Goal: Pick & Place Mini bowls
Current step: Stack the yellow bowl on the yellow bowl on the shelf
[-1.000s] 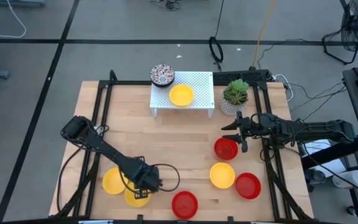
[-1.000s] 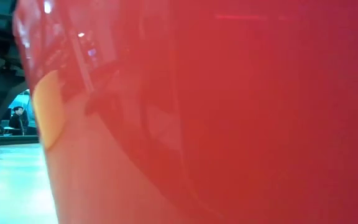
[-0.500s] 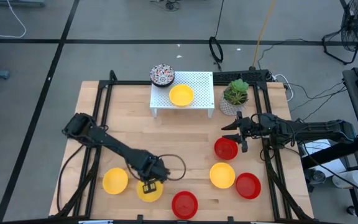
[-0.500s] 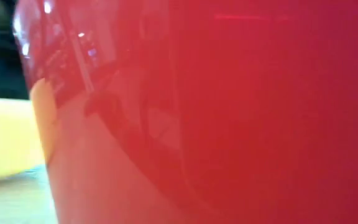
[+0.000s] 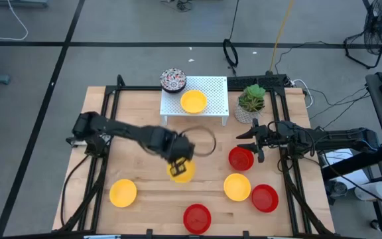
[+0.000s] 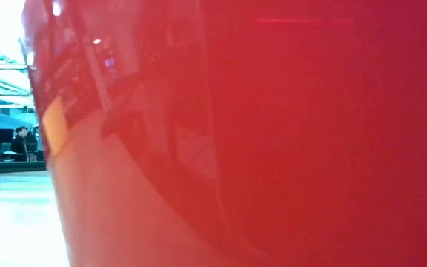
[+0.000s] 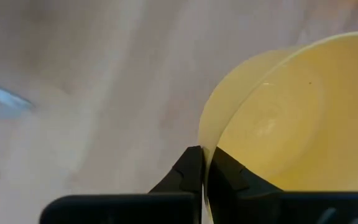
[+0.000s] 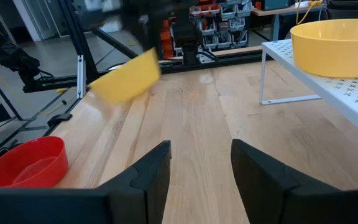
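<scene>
Now the left gripper [image 5: 178, 165], clamped on a yellow bowl's [image 5: 182, 172] rim, carries it above mid-table; half a second earlier it was near the front edge, beside another yellow bowl [image 5: 123, 192]. Meanwhile the right gripper [image 5: 252, 141] stays open, unmoved beside a red bowl [image 5: 241, 159].
</scene>
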Robot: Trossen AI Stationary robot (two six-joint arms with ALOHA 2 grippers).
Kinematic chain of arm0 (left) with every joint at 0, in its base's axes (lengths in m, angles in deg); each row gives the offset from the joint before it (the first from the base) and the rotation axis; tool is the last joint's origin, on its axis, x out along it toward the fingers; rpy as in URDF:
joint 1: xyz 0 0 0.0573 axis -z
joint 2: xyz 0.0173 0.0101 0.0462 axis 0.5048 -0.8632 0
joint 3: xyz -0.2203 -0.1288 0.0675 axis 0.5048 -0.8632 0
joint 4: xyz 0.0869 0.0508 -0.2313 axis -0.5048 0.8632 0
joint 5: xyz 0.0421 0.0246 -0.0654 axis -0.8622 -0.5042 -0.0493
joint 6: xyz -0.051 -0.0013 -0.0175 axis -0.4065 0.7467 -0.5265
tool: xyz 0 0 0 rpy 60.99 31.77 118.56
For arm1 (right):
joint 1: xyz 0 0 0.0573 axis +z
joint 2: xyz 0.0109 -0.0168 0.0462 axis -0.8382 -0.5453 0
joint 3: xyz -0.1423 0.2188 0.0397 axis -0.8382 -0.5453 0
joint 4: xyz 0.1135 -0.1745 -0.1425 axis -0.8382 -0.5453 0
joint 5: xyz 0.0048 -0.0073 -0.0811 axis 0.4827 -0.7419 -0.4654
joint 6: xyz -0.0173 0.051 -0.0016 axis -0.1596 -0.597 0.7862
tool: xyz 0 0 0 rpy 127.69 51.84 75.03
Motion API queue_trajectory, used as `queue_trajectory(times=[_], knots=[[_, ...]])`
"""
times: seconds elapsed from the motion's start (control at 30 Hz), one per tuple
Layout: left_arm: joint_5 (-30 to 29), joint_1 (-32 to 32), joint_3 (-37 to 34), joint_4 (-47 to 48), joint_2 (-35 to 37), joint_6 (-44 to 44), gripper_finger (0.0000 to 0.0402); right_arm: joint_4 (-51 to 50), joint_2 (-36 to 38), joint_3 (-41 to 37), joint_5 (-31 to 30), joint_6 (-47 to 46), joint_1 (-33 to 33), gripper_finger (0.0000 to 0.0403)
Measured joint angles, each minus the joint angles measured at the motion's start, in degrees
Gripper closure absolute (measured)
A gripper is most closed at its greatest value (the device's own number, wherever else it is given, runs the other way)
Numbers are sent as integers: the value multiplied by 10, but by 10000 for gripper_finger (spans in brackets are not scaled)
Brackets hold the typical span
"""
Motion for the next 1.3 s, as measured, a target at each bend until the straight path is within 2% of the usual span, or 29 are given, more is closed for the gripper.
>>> queue_trajectory(times=[0.2,0.47,0.63,0.8,1.3], knots=[[-79,-68,87,-11,0,89,390,0,0,0,1,6,0,248],[-130,-156,170,-20,0,167,386,-5,0,0,2,6,0,248],[-119,-213,176,-61,-1,181,396,-4,0,0,2,6,0,248],[-92,-257,173,-78,-8,207,384,-4,0,0,2,6,0,248],[-87,-308,172,-78,-23,203,396,-14,0,0,2,6,0,248]])
